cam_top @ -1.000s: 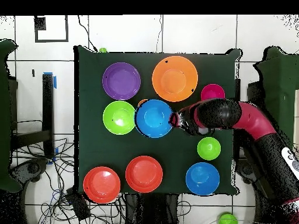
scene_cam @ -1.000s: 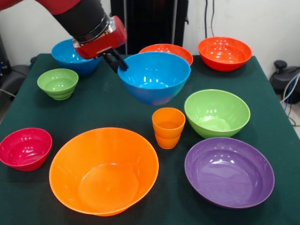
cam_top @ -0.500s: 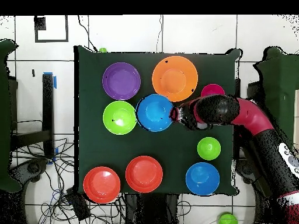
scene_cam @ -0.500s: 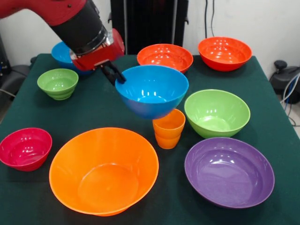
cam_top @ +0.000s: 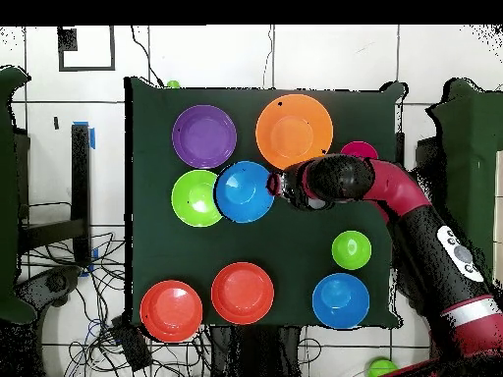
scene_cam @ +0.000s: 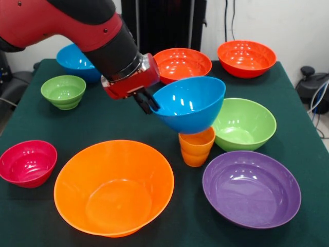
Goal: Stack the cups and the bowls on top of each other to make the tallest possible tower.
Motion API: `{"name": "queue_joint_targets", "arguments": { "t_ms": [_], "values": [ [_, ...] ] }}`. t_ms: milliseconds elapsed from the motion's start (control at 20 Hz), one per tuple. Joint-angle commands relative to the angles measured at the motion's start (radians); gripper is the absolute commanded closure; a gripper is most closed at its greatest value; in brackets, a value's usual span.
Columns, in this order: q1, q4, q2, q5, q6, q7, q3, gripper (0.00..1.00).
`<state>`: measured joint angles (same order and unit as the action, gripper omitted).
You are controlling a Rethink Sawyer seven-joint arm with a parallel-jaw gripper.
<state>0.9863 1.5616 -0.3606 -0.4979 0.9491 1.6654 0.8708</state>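
Observation:
My gripper [scene_cam: 149, 102] [cam_top: 281, 187] is shut on the rim of a blue bowl [scene_cam: 191, 104] [cam_top: 244, 190] and holds it tilted in the air, over the orange cup [scene_cam: 196, 148]. The cup stands on the table and has been pushed against the large green bowl [scene_cam: 245, 124] [cam_top: 197, 197]. The overhead view hides the cup under the blue bowl. The large orange bowl [scene_cam: 114, 186] [cam_top: 294, 131] and the purple bowl [scene_cam: 251, 188] [cam_top: 203, 135] sit nearest the camera in the front view.
A second blue bowl [scene_cam: 77, 62] [cam_top: 340, 299], a small ribbed green bowl [scene_cam: 64, 91] [cam_top: 351, 249], a crimson bowl [scene_cam: 27, 162] [cam_top: 360, 150] and two red-orange bowls [scene_cam: 181, 62] [scene_cam: 246, 57] stand round the green table [scene_cam: 113, 121].
My gripper has carried the blue bowl toward the camera and to the right in the front view, over the orange cup. The bowl is more tilted. The cup has shifted toward the green bowl.

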Motion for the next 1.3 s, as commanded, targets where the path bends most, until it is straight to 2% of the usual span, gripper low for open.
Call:
{"name": "queue_joint_targets", "arguments": {
  "t_ms": [50, 550, 750, 1300],
  "values": [
    [-0.078, -0.117, 0.043, -0.027, -0.01, -0.094, -0.049, 1.0],
    [-0.055, -0.077, 0.034, -0.054, 0.034, -0.135, -0.087, 1.0],
    [-0.074, -0.1, 0.031, -0.047, 0.061, -0.129, -0.091, 1.0],
    [-0.086, -0.101, 0.04, -0.056, 0.04, -0.119, -0.104, 1.0]
  ]
}}
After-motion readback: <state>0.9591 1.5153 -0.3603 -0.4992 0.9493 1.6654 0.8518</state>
